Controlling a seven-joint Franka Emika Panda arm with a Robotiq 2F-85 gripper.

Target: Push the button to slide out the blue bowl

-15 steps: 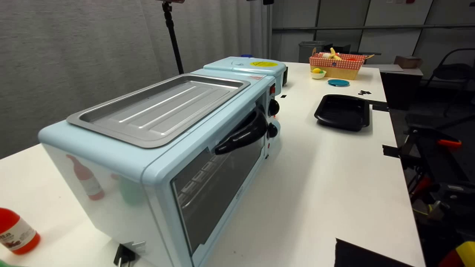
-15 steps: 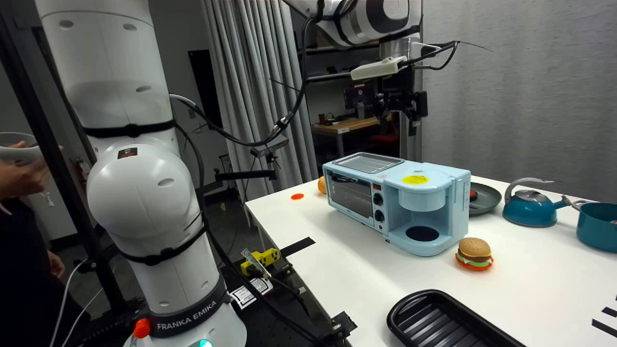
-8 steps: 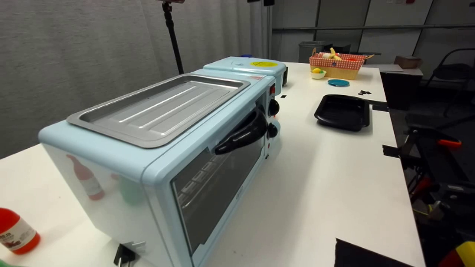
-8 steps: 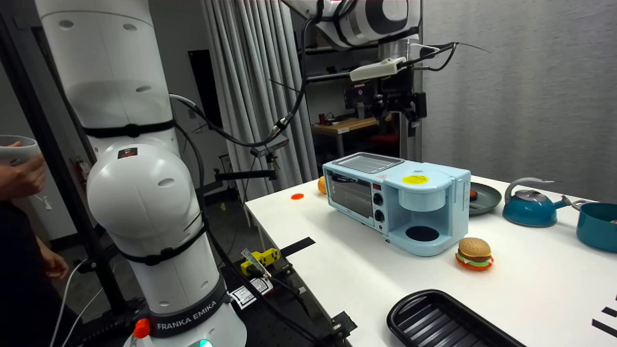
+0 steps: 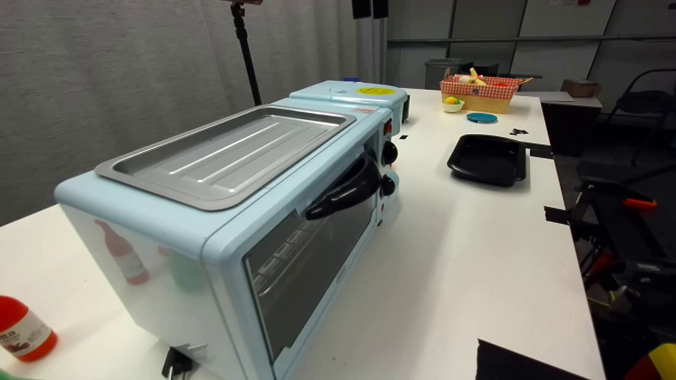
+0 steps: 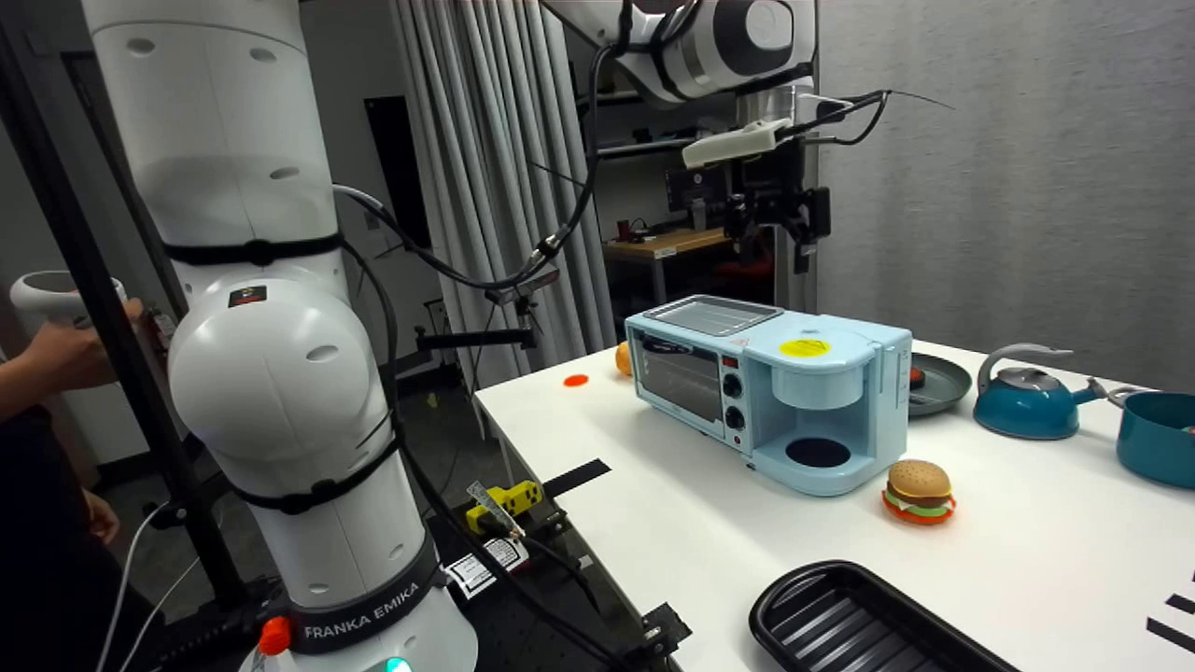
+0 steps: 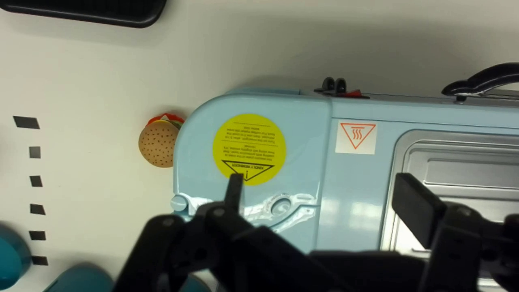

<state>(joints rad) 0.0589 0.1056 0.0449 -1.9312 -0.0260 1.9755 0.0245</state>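
A light-blue toaster-oven and coffee-maker appliance (image 6: 679,381) stands on the table; it also shows in an exterior view (image 5: 222,232) and the wrist view (image 7: 357,182). A round recessed button-like part (image 7: 281,206) sits in the lid near a yellow sticker. A red switch (image 6: 729,361) and two black knobs are on the front. A light-blue rounded bowl-like part (image 6: 817,385) hangs under the lid, inside the appliance. My gripper (image 6: 773,252) is open and empty, pointing down above the appliance; in the wrist view its fingers (image 7: 320,176) straddle the lid's seam, apart from the surface.
A toy hamburger (image 6: 920,490) sits beside the appliance. A grey pan (image 6: 943,383), a teal kettle (image 6: 1027,403) and a teal pot (image 6: 1158,439) stand behind it. A black tray (image 6: 859,616) lies near the table edge. A basket (image 5: 478,95) and a red bottle (image 5: 25,330) also show.
My gripper has moved down a little toward the appliance, and its fingertips hang lower in both exterior views. The appliance and other objects have not moved.
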